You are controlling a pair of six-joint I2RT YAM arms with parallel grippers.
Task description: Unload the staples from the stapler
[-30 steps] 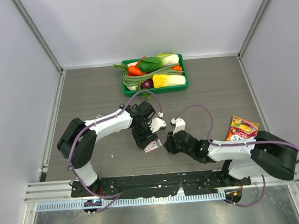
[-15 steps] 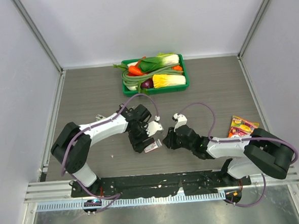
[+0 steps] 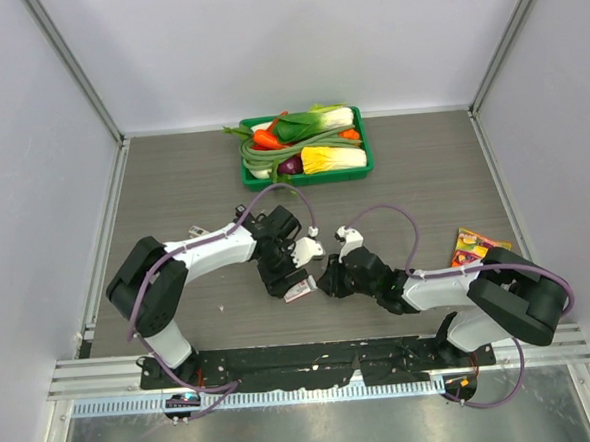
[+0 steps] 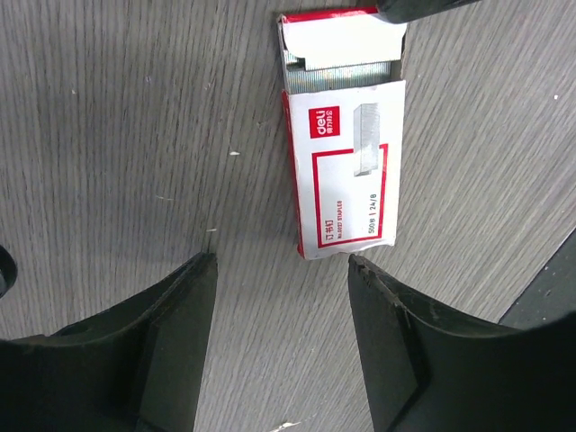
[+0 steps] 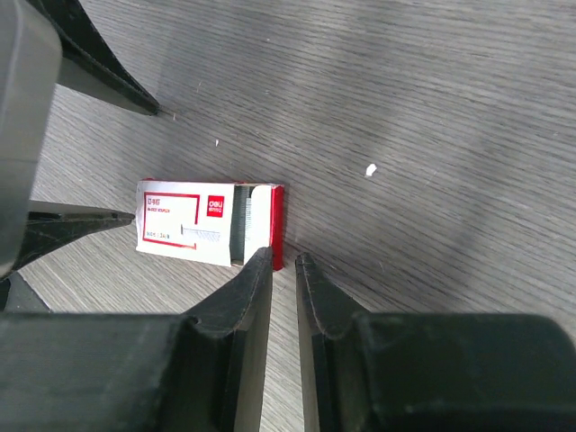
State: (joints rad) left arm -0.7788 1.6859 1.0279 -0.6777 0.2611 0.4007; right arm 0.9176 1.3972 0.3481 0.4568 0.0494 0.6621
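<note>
Part of what looks like the stapler shows beside my left arm. A small red-and-white staple box (image 3: 299,291) lies on the grey table between my two grippers. In the left wrist view the box (image 4: 346,171) has its inner tray slid partly out, and grey staples (image 4: 342,76) show in the open end. My left gripper (image 4: 281,263) is open and empty, its fingertips just short of the box's closed end. My right gripper (image 5: 281,259) is almost shut with nothing in the slit. Its left fingertip (image 5: 259,263) is at the red open end of the box (image 5: 202,223).
A green tray (image 3: 307,178) of vegetables stands at the back middle. A colourful snack packet (image 3: 474,242) lies at the right, partly under the right arm. A white speck (image 5: 371,168) lies on the table. Grey walls close in the table on three sides.
My right gripper has moved left and forward up to the open end of the staple box. My left gripper has shifted slightly and still hangs over the box.
</note>
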